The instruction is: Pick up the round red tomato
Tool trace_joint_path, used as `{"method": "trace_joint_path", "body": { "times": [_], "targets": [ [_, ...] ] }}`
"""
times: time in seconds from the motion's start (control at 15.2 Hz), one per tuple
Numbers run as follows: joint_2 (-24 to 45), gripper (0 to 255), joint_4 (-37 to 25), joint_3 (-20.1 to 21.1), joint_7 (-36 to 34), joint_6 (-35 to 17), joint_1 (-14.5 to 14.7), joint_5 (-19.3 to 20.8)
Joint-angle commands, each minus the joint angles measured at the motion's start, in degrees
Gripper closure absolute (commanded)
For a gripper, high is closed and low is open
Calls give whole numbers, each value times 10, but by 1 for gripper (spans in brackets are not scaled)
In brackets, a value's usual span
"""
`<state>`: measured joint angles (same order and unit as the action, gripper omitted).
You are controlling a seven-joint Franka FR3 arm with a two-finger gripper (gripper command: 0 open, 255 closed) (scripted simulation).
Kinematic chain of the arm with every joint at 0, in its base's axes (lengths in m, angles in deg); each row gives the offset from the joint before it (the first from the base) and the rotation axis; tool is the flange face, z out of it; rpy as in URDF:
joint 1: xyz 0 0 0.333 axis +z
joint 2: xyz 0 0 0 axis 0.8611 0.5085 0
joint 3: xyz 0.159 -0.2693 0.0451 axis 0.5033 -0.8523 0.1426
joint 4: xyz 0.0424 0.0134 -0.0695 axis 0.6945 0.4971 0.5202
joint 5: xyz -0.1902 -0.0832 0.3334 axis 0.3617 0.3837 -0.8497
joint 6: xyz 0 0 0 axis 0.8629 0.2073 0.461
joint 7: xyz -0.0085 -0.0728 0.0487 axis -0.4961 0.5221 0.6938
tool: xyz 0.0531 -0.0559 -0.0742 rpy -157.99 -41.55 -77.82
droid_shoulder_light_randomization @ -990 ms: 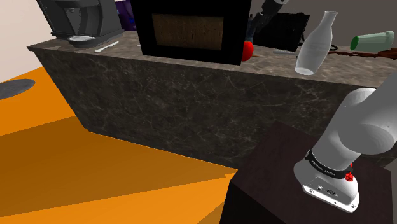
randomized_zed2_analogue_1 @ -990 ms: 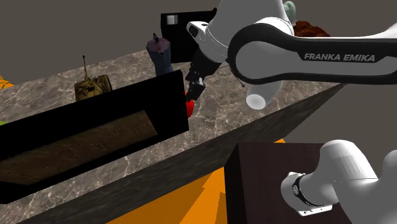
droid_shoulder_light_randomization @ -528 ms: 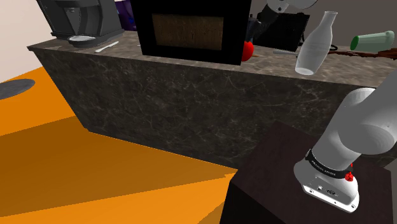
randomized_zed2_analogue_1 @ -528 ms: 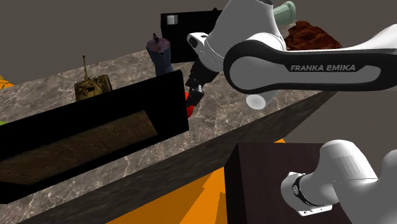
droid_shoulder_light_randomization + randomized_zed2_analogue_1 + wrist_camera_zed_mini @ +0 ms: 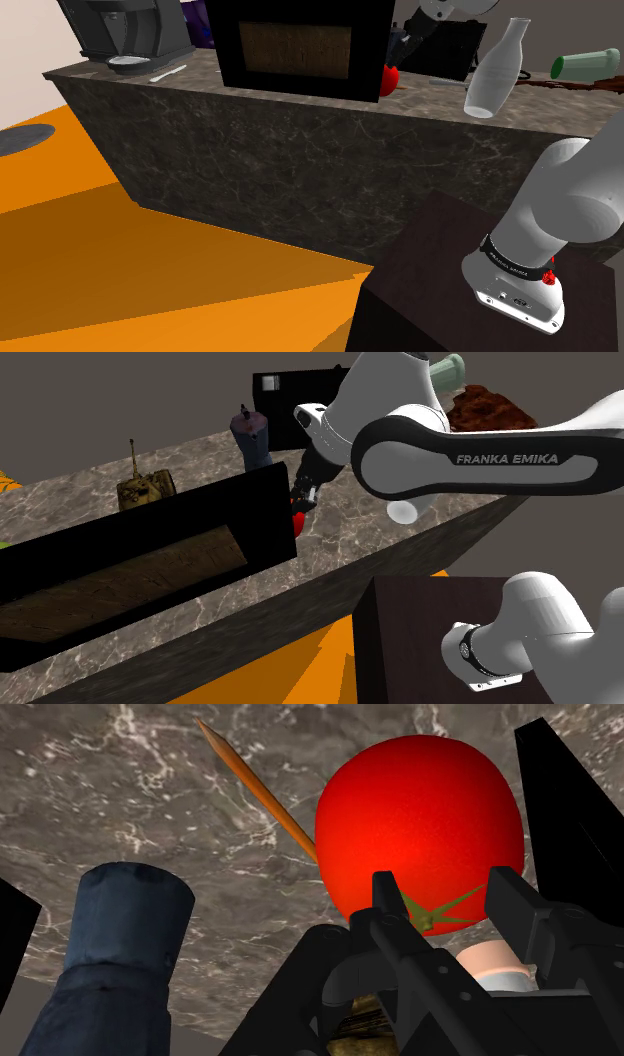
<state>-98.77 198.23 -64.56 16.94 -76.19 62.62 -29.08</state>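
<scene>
The round red tomato (image 5: 390,77) rests on the dark marble counter (image 5: 300,140), just beside the black microwave's right end in the shoulder view. In the second exterior view the tomato (image 5: 297,521) peeks out red at the microwave's corner under my gripper (image 5: 303,502). My gripper (image 5: 398,52) comes down on it from above and behind. In the wrist view the tomato (image 5: 420,814) sits with its green stem between the two black fingers (image 5: 385,899), which do not press against its sides; the gripper (image 5: 447,892) is not shut on it.
A black microwave (image 5: 300,45) stands close against the tomato. A dark blue bottle (image 5: 120,954) and an orange pencil (image 5: 255,789) lie near the gripper. A clear glass bottle (image 5: 495,70), a lying green bottle (image 5: 588,63), a coffee machine (image 5: 125,30) and a toy tank (image 5: 145,487) share the counter.
The arm lowered the gripper onto the tomato during the first half second, and the fingers are now close to it. The tomato has stayed in place.
</scene>
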Motion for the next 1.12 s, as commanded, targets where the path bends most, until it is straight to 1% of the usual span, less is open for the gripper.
{"method": "trace_joint_path", "body": {
  "times": [0.0, 0.07, 1.06],
  "targets": [
    [0, 255, 0, 0, 0, 0, 0, 0],
    [0, 255, 1, 0, 0, 0, 0, 0],
    [-5, 255, -108, 12, -33, 110, -2, 17]
  ]
}}
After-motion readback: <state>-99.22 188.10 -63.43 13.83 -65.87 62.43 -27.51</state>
